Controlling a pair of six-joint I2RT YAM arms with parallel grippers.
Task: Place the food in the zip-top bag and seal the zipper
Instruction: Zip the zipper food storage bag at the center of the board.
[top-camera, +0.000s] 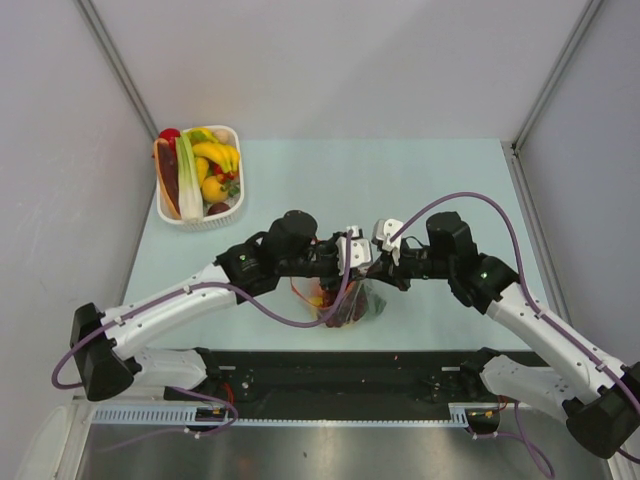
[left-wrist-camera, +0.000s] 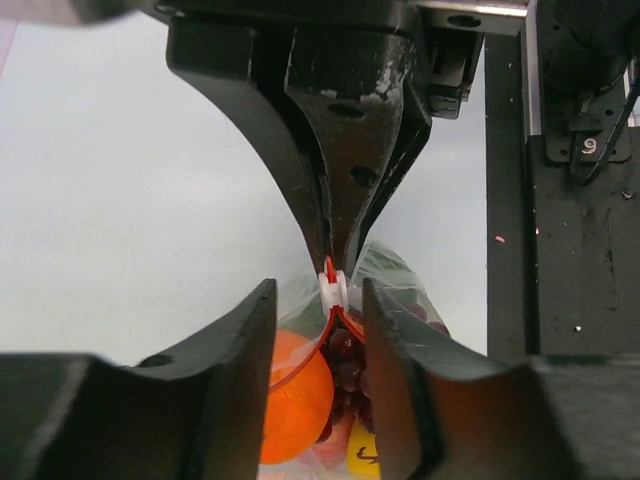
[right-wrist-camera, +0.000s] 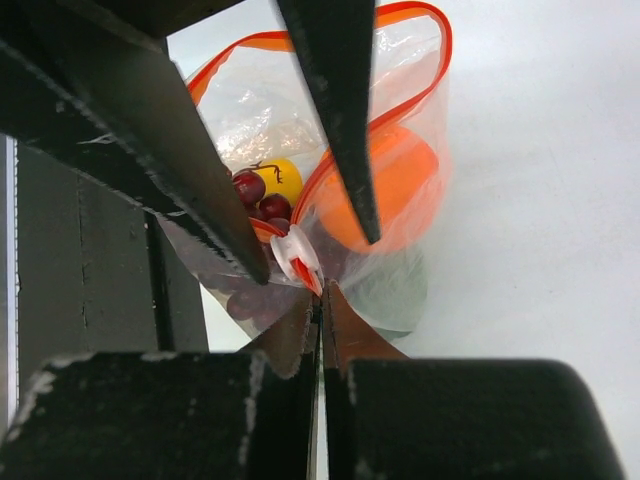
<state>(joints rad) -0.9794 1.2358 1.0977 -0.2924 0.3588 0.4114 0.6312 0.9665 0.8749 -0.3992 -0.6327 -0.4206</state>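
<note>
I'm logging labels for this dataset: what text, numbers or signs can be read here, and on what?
"9": on a black bracket at the right edge of the left wrist view.
Dark marks on the yellow toy inside the zip-top bag: too small to read.
Nothing else is legible in any view.

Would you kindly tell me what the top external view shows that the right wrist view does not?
Only top external: the white basket of more food at the table's far-left corner. Only right wrist: the white slider and the zipper gaping open. Both: the zip-top bag with dark grapes inside.
</note>
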